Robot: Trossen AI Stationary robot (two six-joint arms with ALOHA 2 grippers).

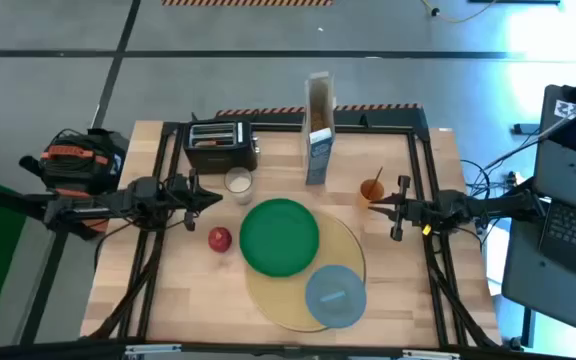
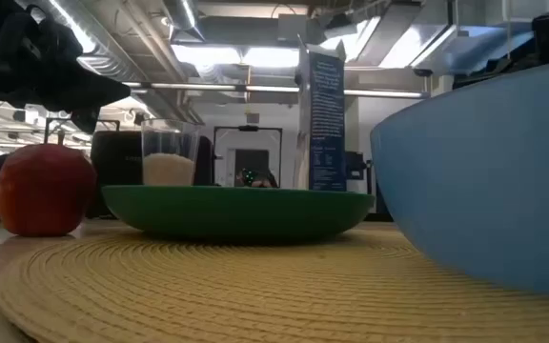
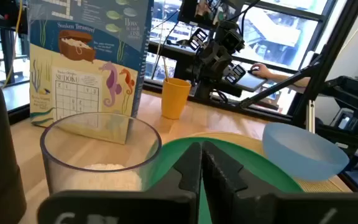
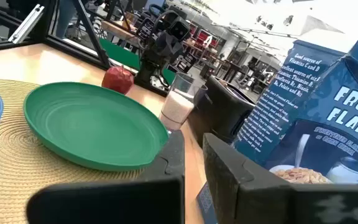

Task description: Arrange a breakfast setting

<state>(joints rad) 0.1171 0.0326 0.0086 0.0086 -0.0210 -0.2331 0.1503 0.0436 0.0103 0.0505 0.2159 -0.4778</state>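
Wooden table (image 1: 168,300), milk glass (image 1: 238,181) just beside closed, empty left claw (image 1: 211,199).

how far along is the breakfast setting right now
Mostly laid out: green plate and blue-grey bowl sit on the yellow mat, with apple, milk glass, cereal box and orange cup around it. Both grippers, left and right, are shut, holding nothing. No toast is visible on the plate.
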